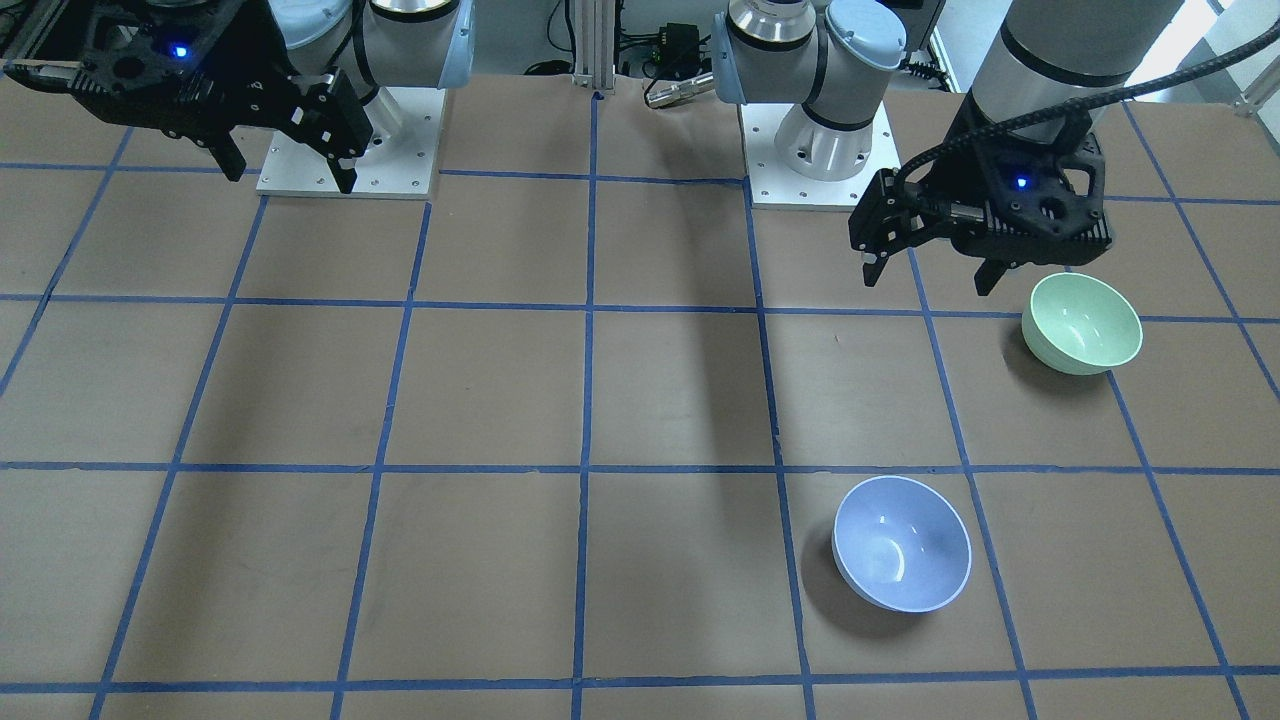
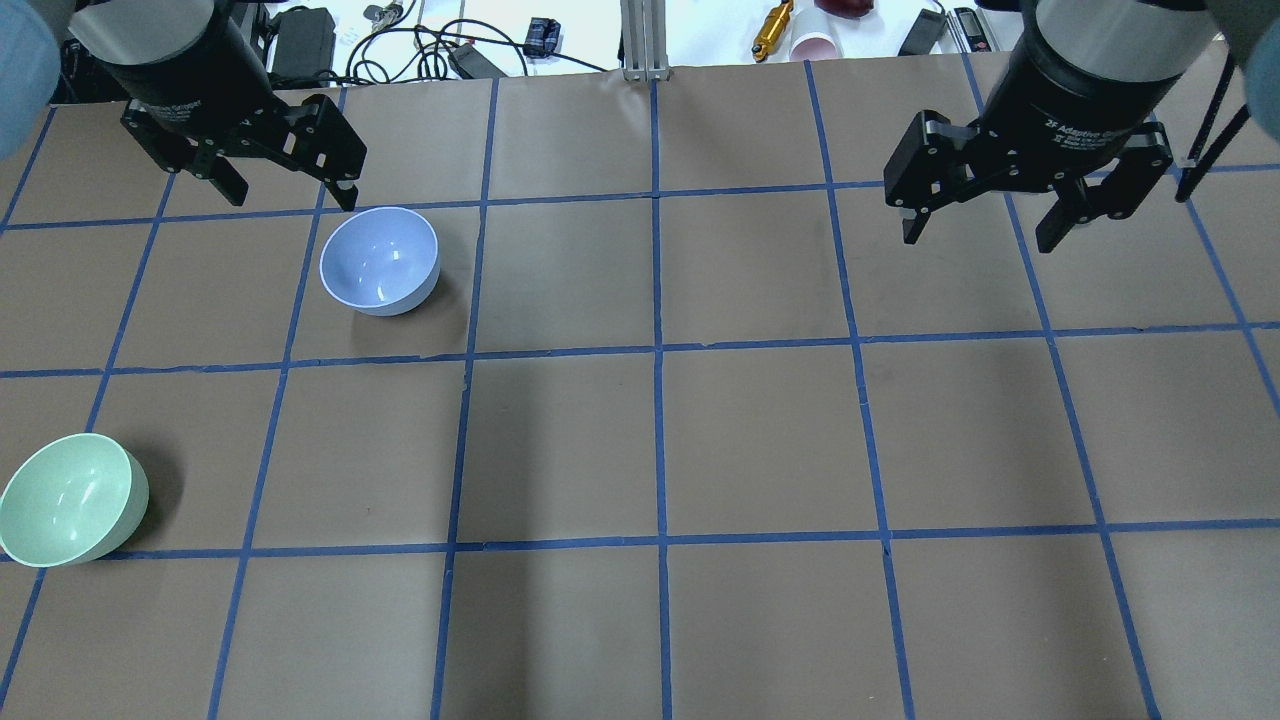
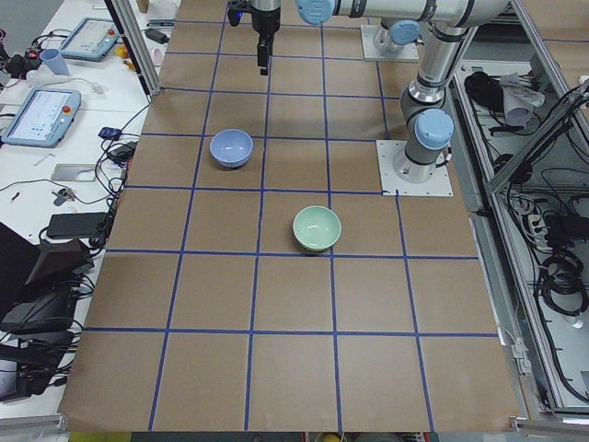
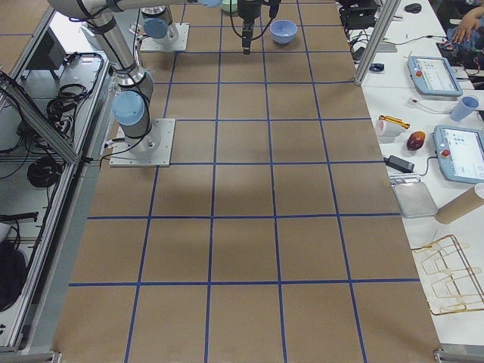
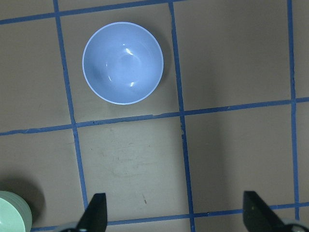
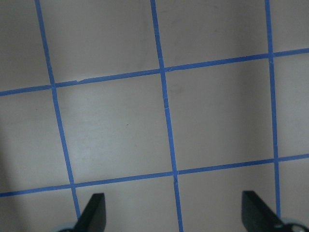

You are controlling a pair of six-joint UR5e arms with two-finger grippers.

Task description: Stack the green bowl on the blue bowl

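Observation:
The green bowl [image 2: 70,498] stands upright on the table near my left edge; it also shows in the front view [image 1: 1082,323] and at the left wrist view's bottom left corner [image 5: 12,215]. The blue bowl [image 2: 380,262] stands upright about one grid square farther out, apart from it, and also shows in the front view [image 1: 902,543] and the left wrist view [image 5: 123,63]. My left gripper [image 2: 292,198] hangs open and empty, high above the table beside the blue bowl. My right gripper [image 2: 978,238] hangs open and empty over bare table on the right.
The table [image 2: 760,440] is brown paper with a blue tape grid. The two arm bases [image 1: 820,150] stand on white plates at the robot's side. Cables, tools and a cup [image 2: 815,45] lie beyond the far edge.

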